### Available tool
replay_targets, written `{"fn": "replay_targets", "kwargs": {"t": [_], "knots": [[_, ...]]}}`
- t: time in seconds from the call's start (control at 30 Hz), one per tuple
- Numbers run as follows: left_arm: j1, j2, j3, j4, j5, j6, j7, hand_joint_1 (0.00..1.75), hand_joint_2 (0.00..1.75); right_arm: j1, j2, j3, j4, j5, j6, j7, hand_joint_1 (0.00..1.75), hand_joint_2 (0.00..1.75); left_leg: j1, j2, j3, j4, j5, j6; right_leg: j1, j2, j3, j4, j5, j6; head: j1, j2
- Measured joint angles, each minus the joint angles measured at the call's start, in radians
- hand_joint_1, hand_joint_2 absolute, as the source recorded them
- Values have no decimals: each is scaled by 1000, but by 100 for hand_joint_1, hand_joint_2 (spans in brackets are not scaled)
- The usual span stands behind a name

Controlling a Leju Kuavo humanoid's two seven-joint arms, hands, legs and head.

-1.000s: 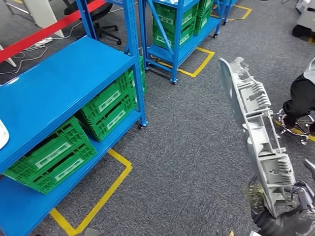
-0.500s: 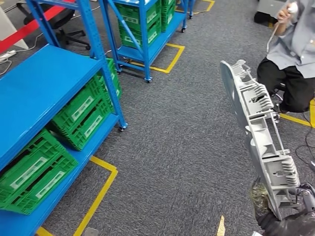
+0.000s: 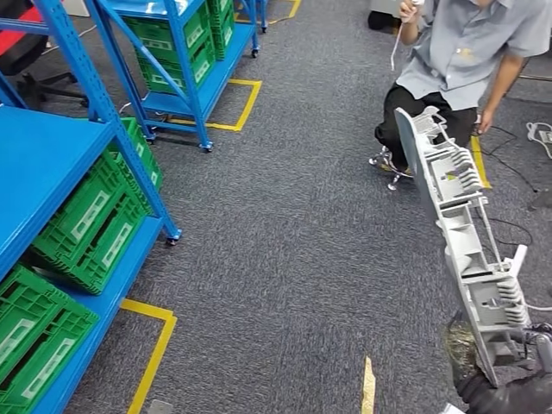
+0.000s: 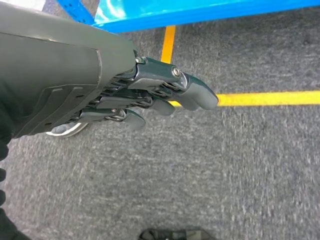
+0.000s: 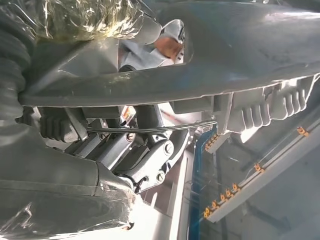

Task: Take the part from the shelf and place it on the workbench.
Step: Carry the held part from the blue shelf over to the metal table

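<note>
Long grey ribbed plastic part (image 3: 455, 233), gripped at its lower end by right hand (image 3: 501, 379), upright above grey carpet (image 3: 293, 259); left hand (image 4: 151, 95) empty, fingers extended.

Camera swings right: the blue shelf (image 3: 46, 164) slides toward the left edge, the seated person (image 3: 455, 60) comes fully in.

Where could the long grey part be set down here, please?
Bare top of the blue shelf at the left edge; open carpet between shelf and person. Crowded: green crates below; the right hand holds the part near the person.
</note>
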Motion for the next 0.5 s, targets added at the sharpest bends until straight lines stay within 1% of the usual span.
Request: {"fn": "replay_targets", "kwargs": {"t": [0.03, 0.07, 0.1, 0.13, 0.17, 0.2, 0.23, 0.27, 0.3, 0.33, 0.37, 0.4, 0.43, 0.47, 0.5], "knots": [[-1, 0, 0, 0, -1, -1, -2, 0, 175, 2, 0, -1, -2, 0, 0, 0, 175, 175, 1, 13, 2, -6, 3, 4, 1, -23, -11, 17, -11, 4, 2, 0], [-1, 0, 0, 0, -3, -2, -3, 0, 175, 2, 0, -2, -3, 0, 0, 0, 175, 175, 2, 28, 5, -11, 6, 9, 3, -54, -32, 56, -34, 8, 5, 0], [-1, 1, 0, 0, -4, -4, -3, 0, 175, 2, 0, -3, -4, 0, 0, -1, 175, 175, 1, 44, 6, -13, 6, 11, 2, -90, -59, 114, -65, 11, 8, 0], [1, 1, 1, 0, -4, -5, -4, 0, 175, 2, 0, -3, -5, 0, 0, -2, 175, 175, -1, 59, 6, -13, 6, 13, 1, -110, -92, 182, -98, 15, 10, 0], [2, 1, 1, 0, -5, -6, -4, 0, 175, 2, 0, -3, -5, 0, 0, -3, 175, 175, -2, 75, 6, -13, 5, 14, -2, -120, -121, 243, -122, 19, 10, 0], [2, 1, 1, 0, -6, -8, -4, 0, 175, 4, 0, -4, -5, 0, 0, -3, 175, 175, -2, 90, 6, -13, 3, 14, -4, -124, -136, 274, -128, 23, 10, 0], [2, 1, 1, 0, -7, -10, -4, 0, 175, 5, 0, -6, -5, 0, 0, -3, 175, 175, -3, 104, 7, -13, 2, 12, -7, -128, -132, 269, -116, 25, 11, 0], [1, 1, 0, 0, -9, -13, -4, 0, 175, 7, 0, -7, -5, 0, 0, -3, 175, 175, -2, 117, 9, -13, 0, 10, -9, -135, -105, 223, -88, 27, 11, 0], [0, 1, 0, 0, -12, -16, -5, 0, 175, 7, 0, -8, -6, 0, 0, -3, 175, 175, -3, 128, 13, -13, -3, 7, -10, -153, -64, 151, -55, 28, 11, 0], [-1, 2, 0, 0, -14, -19, -7, 0, 175, 7, 0, -9, -6, -1, 0, -4, 175, 175, -5, 138, 16, -12, -7, 1, -9, -174, -22, 82, -32, 27, 11, 0], [-1, 2, 0, 0, -15, -23, -9, 0, 175, 7, 0, -10, -7, -1, 0, -5, 175, 175, -8, 147, 19, -10, -11, -4, -7, -189, 9, 30, -18, 22, 10, 0], [-2, 3, 0, 0, -16, -25, -12, 0, 175, 8, 0, -11, -9, -2, 0, -6, 175, 175, -10, 155, 22, -9, -13, -10, -5, -198, 25, 3, -14, 17, 10, 0], [-4, 4, 0, 0, -17, -27, -13, 0, 175, 10, 0, -12, -10, -3, 0, -7, 175, 175, -12, 163, 23, -8, -15, -14, -1, -193, 27, -1, -16, 11, 9, 0], [-5, 4, 0, 0, -18, -29, -15, 0, 175, 12, 0, -13, -13, -3, 0, -8, 175, 175, -10, 172, 25, -8, -16, -18, -1, -181, 24, -1, -15, 4, 9, 0], [-8, 4, 0, 0, -19, -30, -16, 0, 175, 14, 0, -14, -15, -3, 0, -8, 175, 175, -8, 173, 26, -5, -20, -23, -1, -170, 23, -2, -13, -2, 9, 0]]}}
